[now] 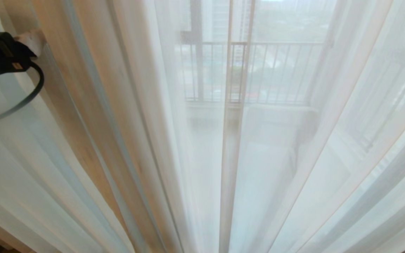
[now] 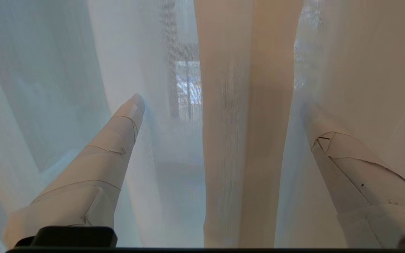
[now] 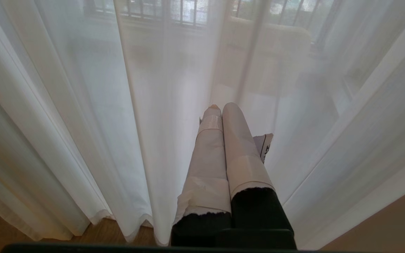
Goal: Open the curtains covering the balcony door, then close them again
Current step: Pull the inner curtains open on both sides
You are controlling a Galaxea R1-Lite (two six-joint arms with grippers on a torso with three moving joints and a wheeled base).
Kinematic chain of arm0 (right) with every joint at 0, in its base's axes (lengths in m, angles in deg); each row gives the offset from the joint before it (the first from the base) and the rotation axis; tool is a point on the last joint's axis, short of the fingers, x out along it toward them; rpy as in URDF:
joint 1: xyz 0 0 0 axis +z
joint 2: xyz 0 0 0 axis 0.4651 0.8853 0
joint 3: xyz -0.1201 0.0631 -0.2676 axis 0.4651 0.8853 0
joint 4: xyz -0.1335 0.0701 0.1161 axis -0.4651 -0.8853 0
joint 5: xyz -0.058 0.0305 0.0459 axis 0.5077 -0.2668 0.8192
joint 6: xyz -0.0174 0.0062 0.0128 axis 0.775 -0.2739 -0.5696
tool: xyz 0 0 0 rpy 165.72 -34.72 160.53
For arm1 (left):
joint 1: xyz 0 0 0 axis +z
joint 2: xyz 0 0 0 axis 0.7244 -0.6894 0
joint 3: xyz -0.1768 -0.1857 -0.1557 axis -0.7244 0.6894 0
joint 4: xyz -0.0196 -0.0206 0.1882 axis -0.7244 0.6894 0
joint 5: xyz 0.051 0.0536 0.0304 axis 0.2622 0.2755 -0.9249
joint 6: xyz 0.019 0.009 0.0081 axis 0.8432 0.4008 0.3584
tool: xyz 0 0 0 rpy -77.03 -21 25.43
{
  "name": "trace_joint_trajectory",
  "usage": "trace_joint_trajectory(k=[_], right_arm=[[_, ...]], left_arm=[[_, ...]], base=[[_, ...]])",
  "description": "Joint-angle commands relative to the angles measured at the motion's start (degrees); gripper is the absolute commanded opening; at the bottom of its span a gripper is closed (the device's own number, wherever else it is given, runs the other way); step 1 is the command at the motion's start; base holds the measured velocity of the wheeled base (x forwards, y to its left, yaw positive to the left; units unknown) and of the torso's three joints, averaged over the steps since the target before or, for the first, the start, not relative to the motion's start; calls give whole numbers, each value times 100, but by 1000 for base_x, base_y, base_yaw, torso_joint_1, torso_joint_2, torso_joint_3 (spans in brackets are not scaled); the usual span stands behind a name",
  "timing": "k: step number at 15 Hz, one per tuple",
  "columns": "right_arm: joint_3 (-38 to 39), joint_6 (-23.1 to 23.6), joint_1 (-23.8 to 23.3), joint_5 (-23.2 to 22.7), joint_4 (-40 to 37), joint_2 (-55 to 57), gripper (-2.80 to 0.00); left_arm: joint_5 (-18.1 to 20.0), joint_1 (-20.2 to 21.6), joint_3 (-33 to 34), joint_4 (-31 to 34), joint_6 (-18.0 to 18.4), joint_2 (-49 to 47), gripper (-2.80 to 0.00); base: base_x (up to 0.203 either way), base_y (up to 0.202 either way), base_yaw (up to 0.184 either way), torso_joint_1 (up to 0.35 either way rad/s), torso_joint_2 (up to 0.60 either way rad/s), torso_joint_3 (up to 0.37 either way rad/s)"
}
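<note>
The curtains [image 1: 202, 147] hang shut across everything in front of me, sheer white folds from edge to edge of the head view, with the balcony door [image 1: 236, 70] only a dim frame line behind them at about twelve o'clock and the railing [image 1: 251, 70] showing through beyond it. A warmer, beige-tinted fold [image 1: 93, 116] runs down at roughly ten o'clock from the middle of the head view.

My left gripper [image 2: 220, 105] is up at nine to ten o'clock in the head view, right against that fold. In its wrist view the jaws stand wide, one taped finger [image 2: 118, 137] on each side of a tan pleat [image 2: 248, 123] that sits between them, not yet pinched. The far finger looks partly veiled by the sheer cloth, so I judge it has already pushed into the fabric.

The right gripper [image 3: 222, 109] hangs low, fingers pressed together on nothing, pointing at the curtain near the wood floor [image 3: 47, 232].

My worries from here: closing on a single thin layer, which I expect would slide out as soon as I drag sideways; or catching the wrong fold, leaving the sheer covering the door. The cable loop [image 1: 30, 91] under the left wrist could also snag the cloth as the arm sweeps.
</note>
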State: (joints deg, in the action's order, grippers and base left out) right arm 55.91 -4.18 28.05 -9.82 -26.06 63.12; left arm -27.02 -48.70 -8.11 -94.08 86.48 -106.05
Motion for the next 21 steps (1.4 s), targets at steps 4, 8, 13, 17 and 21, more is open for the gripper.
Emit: trace_joint_trajectory(k=[4, 8, 13, 17, 21], right_arm=[[0, 7, 2, -5, 1, 1, -280], [0, 7, 2, -3, 1, 1, -280], [0, 7, 2, -12, 1, 1, -280], [0, 7, 2, -9, 1, 1, -280], [0, 7, 2, -7, 1, 1, -280]], left_arm=[[-8, -9, 1, -202, -4, -186, 0], [-16, -44, 1, -219, -83, -222, 0], [-7, -79, 1, -219, -57, -222, 0], [-7, -97, 1, -228, -49, -257, 0], [-7, -132, -104, -228, -65, -257, -280]], base=[[0, 0, 0, 0, 0, 0], [0, 0, 0, 0, 0, 0], [0, 0, 0, 0, 0, 0], [0, 0, 0, 0, 0, 0], [0, 0, 0, 0, 0, 0]])
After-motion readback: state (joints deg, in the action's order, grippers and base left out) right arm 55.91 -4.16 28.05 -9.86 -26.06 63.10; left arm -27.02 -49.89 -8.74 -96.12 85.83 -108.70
